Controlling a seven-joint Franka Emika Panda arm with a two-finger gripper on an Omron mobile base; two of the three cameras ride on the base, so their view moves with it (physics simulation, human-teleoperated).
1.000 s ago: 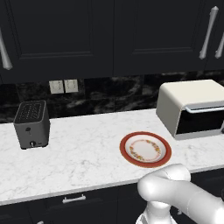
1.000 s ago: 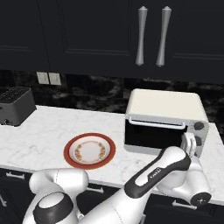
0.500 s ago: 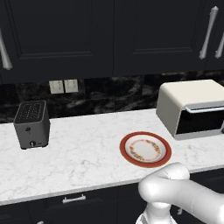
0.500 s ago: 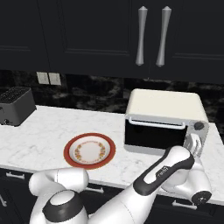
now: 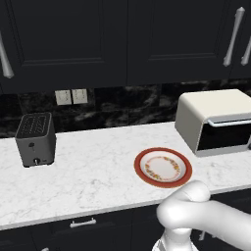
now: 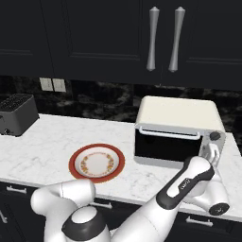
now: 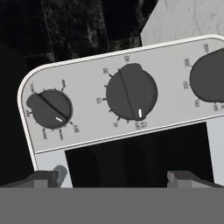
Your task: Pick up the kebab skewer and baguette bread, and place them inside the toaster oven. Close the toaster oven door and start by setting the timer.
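Observation:
The toaster oven (image 6: 177, 118) (image 5: 215, 117) stands cream-white at the counter's right end. Its dark toaster oven door (image 6: 168, 147) (image 5: 226, 138) is shut, the slim handle along its top. My gripper (image 6: 213, 153) hovers in front of the knob panel at the oven's right side. It is open with nothing between its fingers. In the hand view the gripper (image 7: 113, 179) faces the grey control panel (image 7: 87, 83) close up, roughly below the middle knob (image 7: 131, 92), with another knob (image 7: 49, 108) to its left and a third (image 7: 210, 76) to its right. The kebab skewer and baguette bread are out of view.
A red-rimmed plate (image 5: 140, 171) (image 6: 73, 165) lies bare on the white marble counter left of the oven. A dark grey slot toaster (image 5: 35, 138) (image 6: 16, 113) stands at the far left. Black cabinets with long handles (image 6: 152, 40) hang above.
My hand has moved right and slightly up along the oven's front, from the door's right edge to the knob panel. The jaws have stayed open.

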